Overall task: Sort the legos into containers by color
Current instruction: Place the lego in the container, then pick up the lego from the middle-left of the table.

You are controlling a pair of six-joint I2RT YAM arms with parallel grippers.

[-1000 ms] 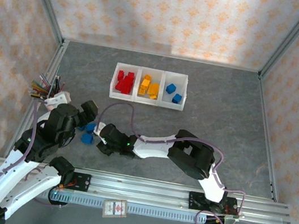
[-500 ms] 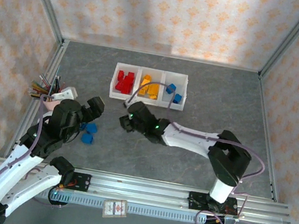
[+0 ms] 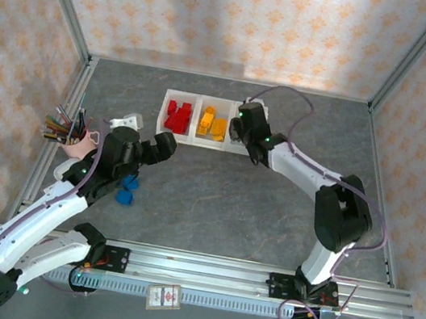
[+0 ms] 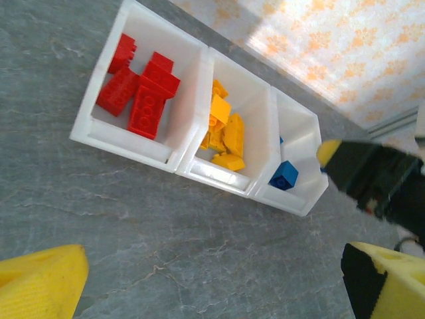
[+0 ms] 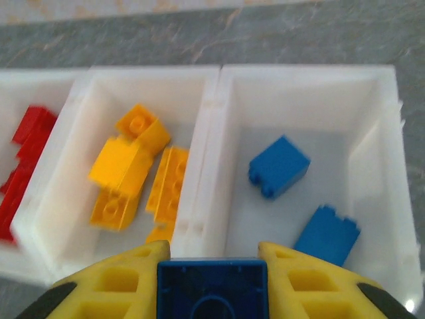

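The containers (image 3: 207,145) are a row of three white bins at the back of the table. Red legos (image 3: 176,115) lie in the left bin, orange ones (image 3: 212,123) in the middle. My right gripper (image 3: 240,131) hovers over the right bin's near-left corner, shut on a blue brick (image 5: 212,292). Below it, two blue bricks (image 5: 279,166) lie in that bin (image 5: 382,153). My left gripper (image 3: 163,145) is open and holds nothing, high over bare table just in front of the containers (image 4: 119,143). Loose blue legos (image 3: 127,191) lie on the table under the left arm.
A pink cup of pens (image 3: 69,138) stands at the left edge beside the left arm. Patterned walls close in the table on three sides. A metal rail (image 3: 202,272) runs along the near edge.
My right arm has swung from the loose blue legos at front left up to the right bin, carrying the blue brick. My left gripper has moved back and right toward the containers.
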